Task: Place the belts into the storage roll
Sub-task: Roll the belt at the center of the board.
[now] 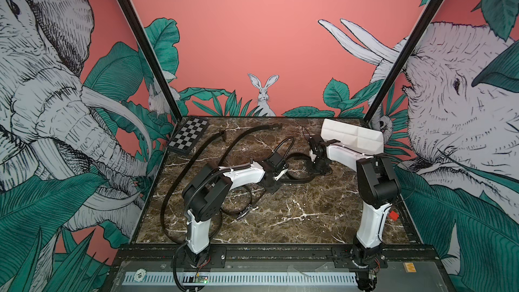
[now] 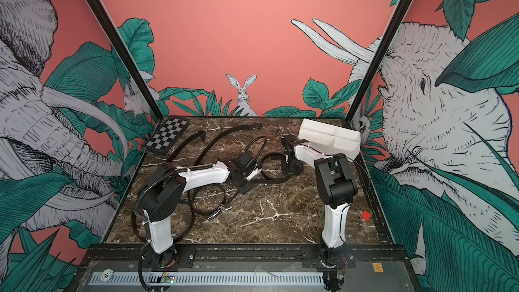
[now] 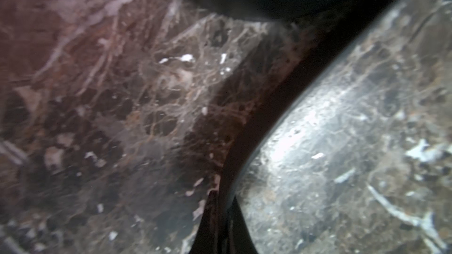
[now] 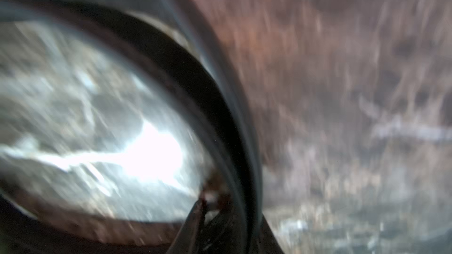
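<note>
- Two pincers sit low at the middle of the marble surface [image 1: 295,214], near each other, both at the looped belt [image 1: 297,181].
- The left pincer [image 3: 223,226] is clamped tight on that belt. In the left wrist view the black strap curves across the marble and ends pinched between the fingertips [image 3: 210,230].
- The right pincer [image 1: 321,169] points down at the far side of the loop. The right wrist view is blurred: the strap bends past the fingertips, and I cannot tell whether the jaws grip it or stand slack.
- Between the two pincers the looped belt lies in a flat oval on the surface, as both top views show.
- Nearer the base of the left arm [image 1: 241,174], a coil of strap with a silver buckle [image 1: 243,215] rests on the surface. I cannot tell which belt it belongs to.
- A second belt [image 1: 264,128] arcs from the far edge toward the left arm and passes behind it.
- A third belt [image 1: 220,135] starts just beside the checkerboard [image 1: 188,136], runs down the left side and curls round the left arm's base.
- The storage roll [image 1: 354,136] stands tilted at the far right corner, its open side facing the camera, just beyond the right arm [image 1: 345,154]. All three belts lie outside it, on the surface.
- A small red block [image 1: 393,215] lies by the right edge, well apart from the belts.
</note>
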You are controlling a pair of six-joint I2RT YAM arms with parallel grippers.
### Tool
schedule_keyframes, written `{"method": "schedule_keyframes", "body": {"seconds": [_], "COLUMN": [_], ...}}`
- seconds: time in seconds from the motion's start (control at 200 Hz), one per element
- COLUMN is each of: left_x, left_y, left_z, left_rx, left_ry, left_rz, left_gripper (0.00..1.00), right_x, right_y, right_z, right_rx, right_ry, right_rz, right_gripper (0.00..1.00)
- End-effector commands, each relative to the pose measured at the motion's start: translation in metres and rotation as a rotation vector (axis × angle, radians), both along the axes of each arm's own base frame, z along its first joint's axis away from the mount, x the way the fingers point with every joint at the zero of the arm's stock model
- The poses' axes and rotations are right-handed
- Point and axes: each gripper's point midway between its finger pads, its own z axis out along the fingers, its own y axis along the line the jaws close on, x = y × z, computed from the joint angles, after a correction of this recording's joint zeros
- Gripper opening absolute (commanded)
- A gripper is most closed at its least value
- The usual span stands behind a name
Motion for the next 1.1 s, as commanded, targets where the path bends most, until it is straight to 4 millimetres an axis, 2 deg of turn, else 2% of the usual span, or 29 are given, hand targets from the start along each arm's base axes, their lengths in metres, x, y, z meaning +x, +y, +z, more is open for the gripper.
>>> {"method": "schedule_keyframes", "body": {"seconds": [0.0, 0.14, 0.235, 0.38, 0.46, 0.55, 0.705, 0.74, 0.77, 0.92, 1.095], "left_x": [0.018, 0.041, 0.06, 0.081, 0.087, 0.093, 0.103, 0.103, 0.113, 0.141, 0.172], "left_y": [0.014, -0.013, -0.031, -0.043, -0.04, -0.026, 0.021, 0.026, 0.04, 0.046, 0.07], "left_z": [0.014, 0.043, 0.051, 0.033, 0.024, 0.014, -0.001, -0.001, -0.001, 0.005, -0.01], "left_rx": [0.111, 0.05, 0.027, 0.119, 0.161, 0.184, 0.303, 0.325, 0.332, 0.356, 0.473], "left_ry": [-0.054, -0.099, -0.14, -0.112, -0.09, -0.072, -0.036, -0.037, -0.038, -0.097, -0.107], "left_rz": [-0.011, -0.012, -0.028, -0.061, -0.066, -0.057, -0.042, -0.048, -0.023, -0.025, -0.02], "left_gripper": [0.0, 0.0, 0.0, 0.0, 0.0, 0.0, 0.0, 0.0, 0.0, 0.0, 0.0], "right_x": [-0.05, -0.059, -0.065, -0.076, -0.082, -0.088, -0.097, -0.097, -0.1, -0.111, -0.13], "right_y": [-0.03, -0.032, -0.032, -0.036, -0.038, -0.039, -0.04, -0.04, -0.039, -0.034, -0.036], "right_z": [-0.018, -0.018, -0.018, -0.018, -0.018, -0.019, -0.019, -0.019, -0.019, -0.02, -0.02], "right_rx": [-0.091, -0.084, -0.079, -0.083, -0.091, -0.091, -0.084, -0.082, -0.075, -0.073, -0.112], "right_ry": [0.154, 0.171, 0.184, 0.208, 0.219, 0.232, 0.247, 0.248, 0.255, 0.274, 0.306], "right_rz": [-0.033, -0.049, -0.053, -0.057, -0.052, -0.052, -0.054, -0.053, -0.05, -0.027, 0.002], "right_gripper": [0.28, 0.27, 0.27, 0.27, 0.27, 0.27, 0.28, 0.28, 0.28, 0.29, 0.29]}}
